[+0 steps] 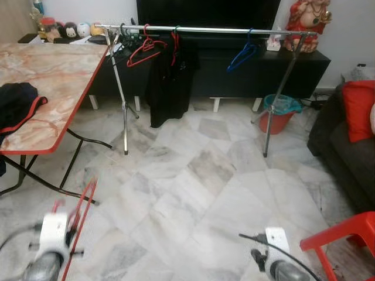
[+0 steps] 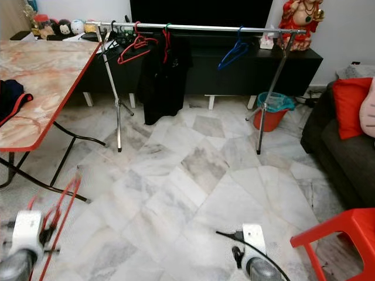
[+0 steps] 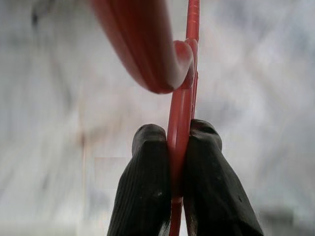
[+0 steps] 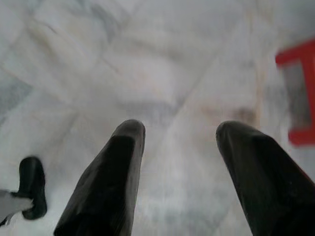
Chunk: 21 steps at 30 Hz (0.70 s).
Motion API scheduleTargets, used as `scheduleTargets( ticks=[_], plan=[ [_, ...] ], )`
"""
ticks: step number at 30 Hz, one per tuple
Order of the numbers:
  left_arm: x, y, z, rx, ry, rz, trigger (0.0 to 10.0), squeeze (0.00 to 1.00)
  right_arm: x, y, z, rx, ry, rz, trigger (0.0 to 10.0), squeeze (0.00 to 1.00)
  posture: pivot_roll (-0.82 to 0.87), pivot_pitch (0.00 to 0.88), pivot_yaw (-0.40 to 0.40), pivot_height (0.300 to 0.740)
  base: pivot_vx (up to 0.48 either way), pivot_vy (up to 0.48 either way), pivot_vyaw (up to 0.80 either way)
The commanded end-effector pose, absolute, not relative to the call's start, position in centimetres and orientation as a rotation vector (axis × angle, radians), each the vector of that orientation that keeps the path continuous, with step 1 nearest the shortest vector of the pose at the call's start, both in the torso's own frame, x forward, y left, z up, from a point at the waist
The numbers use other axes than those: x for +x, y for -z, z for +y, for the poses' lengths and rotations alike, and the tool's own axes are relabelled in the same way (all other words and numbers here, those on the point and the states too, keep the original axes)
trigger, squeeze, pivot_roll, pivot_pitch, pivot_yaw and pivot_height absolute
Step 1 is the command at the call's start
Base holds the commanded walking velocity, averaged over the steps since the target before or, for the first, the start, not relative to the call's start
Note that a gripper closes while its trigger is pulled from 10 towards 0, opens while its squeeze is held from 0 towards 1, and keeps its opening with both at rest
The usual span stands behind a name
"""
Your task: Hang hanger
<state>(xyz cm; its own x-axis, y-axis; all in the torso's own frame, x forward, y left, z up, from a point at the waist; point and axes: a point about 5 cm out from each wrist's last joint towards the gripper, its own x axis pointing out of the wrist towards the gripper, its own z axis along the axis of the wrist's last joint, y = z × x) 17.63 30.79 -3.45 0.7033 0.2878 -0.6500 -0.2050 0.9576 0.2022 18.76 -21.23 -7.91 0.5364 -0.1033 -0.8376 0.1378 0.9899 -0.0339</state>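
Note:
A red plastic hanger [image 3: 179, 105] is pinched between the black fingers of my left gripper [image 3: 177, 130], which is shut on it. From the head, the hanger [image 1: 81, 213] stands low at the left beside my left wrist, above the marble floor. A silver clothes rail [image 1: 205, 29] stands across the room ahead, some way off. On it hang a red hanger [image 1: 145, 50], a black garment [image 1: 170, 79] and a blue hanger [image 1: 241, 56]. My right gripper [image 4: 180, 129] hangs open over the floor with nothing between its fingers.
A folding marble-top table [image 1: 53, 70] with dark clothing [image 1: 17, 102] on it stands at the left. A red bucket [image 1: 277, 117] sits by the rail's right leg. A dark sofa with a red cushion [image 1: 357, 111] and a red plastic stool [image 1: 345, 234] are at the right.

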Motion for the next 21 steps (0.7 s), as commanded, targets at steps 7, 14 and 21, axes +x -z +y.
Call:
scheduleTargets(
  ticks=[7,14,21],
  plan=[
    [12.9,8.3,26.9,-0.023,-0.267,0.995,10.0,0.00,16.3,9.0,-21.6,0.058,0.214,1.078,10.0,0.00,0.12,0.000,-0.058,0.740,0.000,0.000,0.00],
    [12.2,9.2,25.6,-0.057,-0.271,1.037,10.0,0.00,16.0,9.2,-21.3,0.096,0.242,1.081,10.0,0.00,0.10,0.000,-0.055,0.740,0.000,0.000,0.00],
    [12.5,9.0,26.3,0.002,-0.254,1.055,10.0,0.00,16.4,9.2,-20.1,0.076,0.158,1.076,10.0,0.00,0.11,0.000,-0.054,0.740,0.000,0.000,0.00]
  ],
)
